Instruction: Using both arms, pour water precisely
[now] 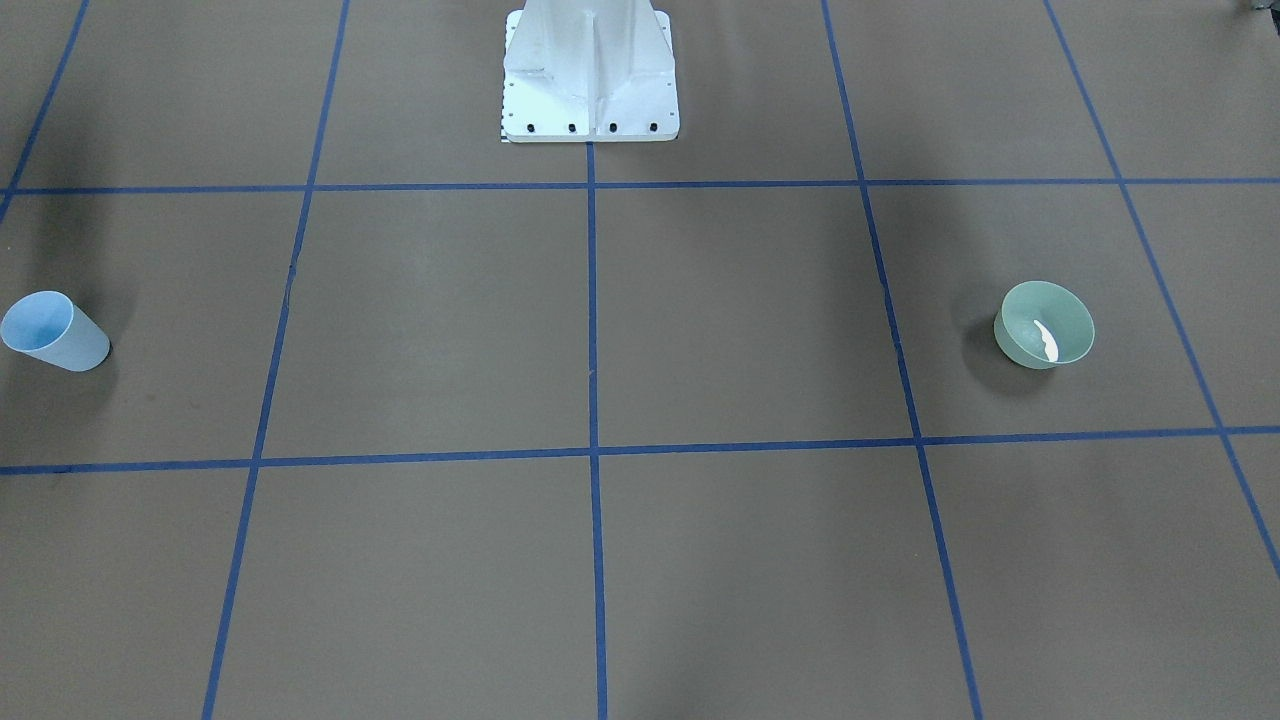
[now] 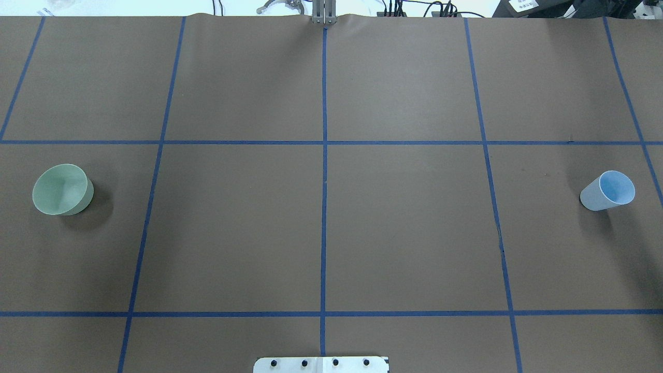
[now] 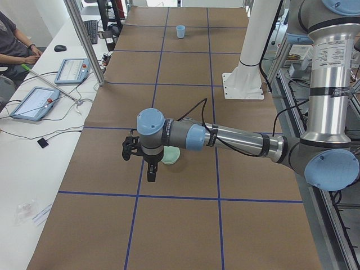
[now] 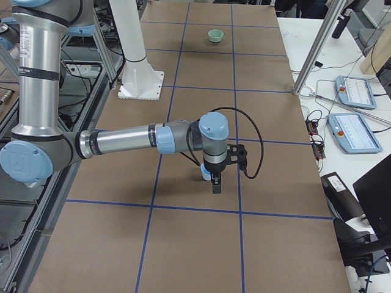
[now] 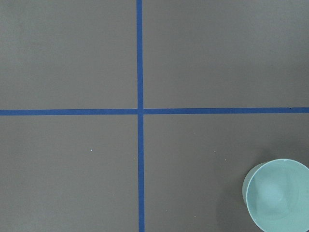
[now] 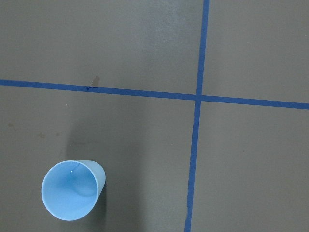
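A pale green cup [image 2: 62, 189] stands upright on the brown table at the robot's left; it also shows in the front view [image 1: 1045, 325] and in the left wrist view [image 5: 277, 193]. A light blue cup [image 2: 608, 190] stands upright at the robot's right, also in the right wrist view [image 6: 72, 191]. The left arm [image 3: 236, 140] hangs its gripper [image 3: 151, 175] above and beside the green cup [image 3: 170, 155]. The right arm [image 4: 134, 140] hangs its gripper [image 4: 215, 186] above the blue cup [image 4: 204, 174]. I cannot tell whether either gripper is open or shut.
The white bolted pedestal [image 1: 590, 75] stands at the robot's edge of the table. Blue tape lines [image 2: 324, 207] grid the brown surface. A white side bench carries tablets [image 3: 34, 102] and cables, with a metal post [image 3: 84, 42] and a seated operator [image 3: 14, 45].
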You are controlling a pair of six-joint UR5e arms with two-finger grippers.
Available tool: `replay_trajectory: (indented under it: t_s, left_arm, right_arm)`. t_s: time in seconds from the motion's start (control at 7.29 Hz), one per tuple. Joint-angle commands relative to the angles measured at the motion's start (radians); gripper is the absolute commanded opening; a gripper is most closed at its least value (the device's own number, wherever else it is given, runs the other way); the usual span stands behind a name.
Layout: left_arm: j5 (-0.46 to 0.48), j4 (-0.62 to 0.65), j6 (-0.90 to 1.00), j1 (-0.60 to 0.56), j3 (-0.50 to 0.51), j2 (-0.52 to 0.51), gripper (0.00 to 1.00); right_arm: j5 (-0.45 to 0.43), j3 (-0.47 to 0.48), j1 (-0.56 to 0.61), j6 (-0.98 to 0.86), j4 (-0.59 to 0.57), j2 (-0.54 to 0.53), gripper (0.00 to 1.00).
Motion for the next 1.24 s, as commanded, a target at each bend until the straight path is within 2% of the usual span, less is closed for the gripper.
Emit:
replay_trajectory:
  t_s: [0.0, 0.41, 0.55, 0.82, 1.1]
  left_arm:
    - [0.001, -0.004, -0.001, 0.0, -0.001, 0.0, 1.0]
    - [0.001, -0.005, -0.001, 0.0, 0.002, 0.002, 1.0]
    - [0.001, -0.006, -0.003, 0.0, 0.0, 0.002, 1.0]
    - [0.001, -0.009, -0.003, 0.0, 0.002, 0.0, 1.0]
    - [-0.001, -0.003, -0.004, 0.002, 0.002, -0.009, 1.0]
  right_arm:
    - [-0.021, 0.001, -0.004, -0.003, -0.001, 0.001, 1.0]
    - [-0.007, -0.012, -0.025, -0.003, -0.004, 0.009, 1.0]
    - [-0.007, -0.025, -0.06, -0.003, -0.019, 0.044, 1.0]
    - [-0.005, -0.064, -0.065, -0.003, -0.158, 0.146, 1.0]
    - [-0.005, -0.111, -0.07, -0.003, -0.165, 0.185, 1.0]
